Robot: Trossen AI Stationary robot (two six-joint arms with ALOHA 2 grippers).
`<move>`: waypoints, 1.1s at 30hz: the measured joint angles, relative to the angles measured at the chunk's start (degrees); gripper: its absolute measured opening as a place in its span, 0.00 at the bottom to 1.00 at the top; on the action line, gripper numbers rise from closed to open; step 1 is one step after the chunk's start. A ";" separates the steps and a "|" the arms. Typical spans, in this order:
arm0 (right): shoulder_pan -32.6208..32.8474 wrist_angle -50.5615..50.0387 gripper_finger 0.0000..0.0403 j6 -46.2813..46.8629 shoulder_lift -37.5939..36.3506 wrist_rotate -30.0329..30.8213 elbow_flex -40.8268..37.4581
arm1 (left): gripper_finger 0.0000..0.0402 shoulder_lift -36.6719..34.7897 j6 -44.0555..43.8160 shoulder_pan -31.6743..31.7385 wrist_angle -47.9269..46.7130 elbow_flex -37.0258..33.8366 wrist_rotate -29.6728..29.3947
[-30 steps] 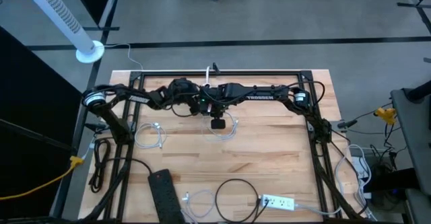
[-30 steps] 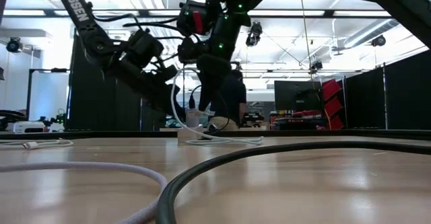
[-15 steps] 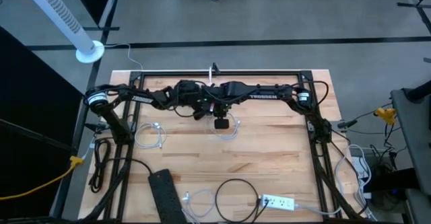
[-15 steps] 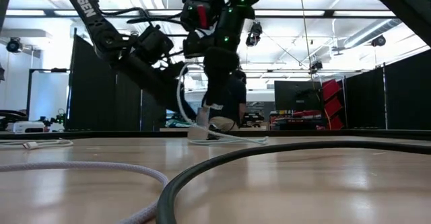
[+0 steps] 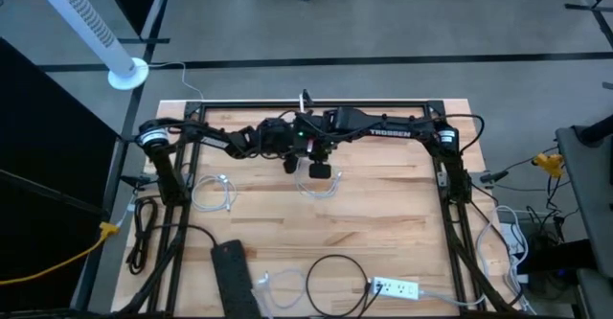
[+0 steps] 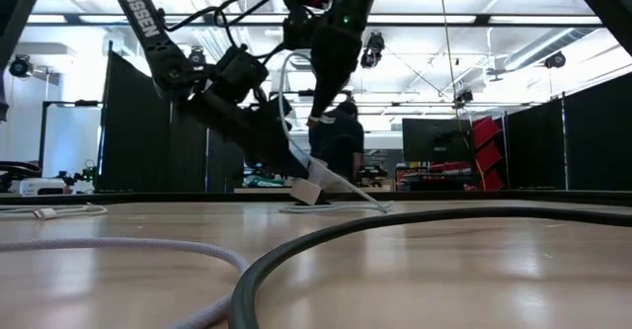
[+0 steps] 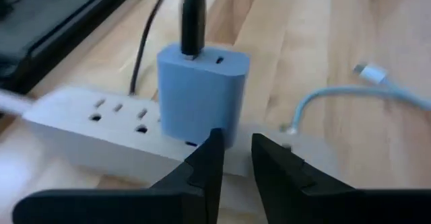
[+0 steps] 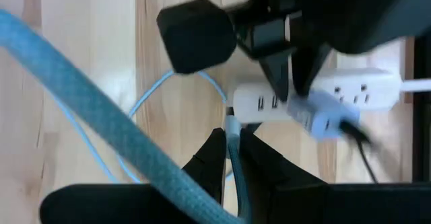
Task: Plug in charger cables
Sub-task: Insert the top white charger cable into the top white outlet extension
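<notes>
Wooden surface (image 5: 383,223) under both arms, meeting at its far middle. White strip (image 7: 87,126) there, blue charger (image 7: 201,93) plugged in. Left gripper (image 7: 232,158), fingers nearly closed, empty, just before charger. Right gripper (image 8: 232,150) above, fingers clenched on pale blue cable (image 8: 235,146), rest coiled beside strip

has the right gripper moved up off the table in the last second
Yes. In the low view the right gripper now hangs higher above the table than a second ago, with the white cable pinched in its fingers and trailing down to the white power strip.
</notes>
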 joint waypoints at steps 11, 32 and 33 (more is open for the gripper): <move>1.32 -1.97 0.03 1.21 0.00 0.05 -0.11 | 0.18 -8.57 1.82 1.06 -15.45 -5.90 -6.49; 0.17 8.27 0.03 -0.96 0.28 1.58 -4.33 | 0.18 -3.16 2.27 3.51 4.58 -6.80 -2.58; -0.16 9.59 0.03 -1.28 0.28 1.60 -4.86 | 0.18 -2.27 2.03 3.20 5.54 -6.74 -1.96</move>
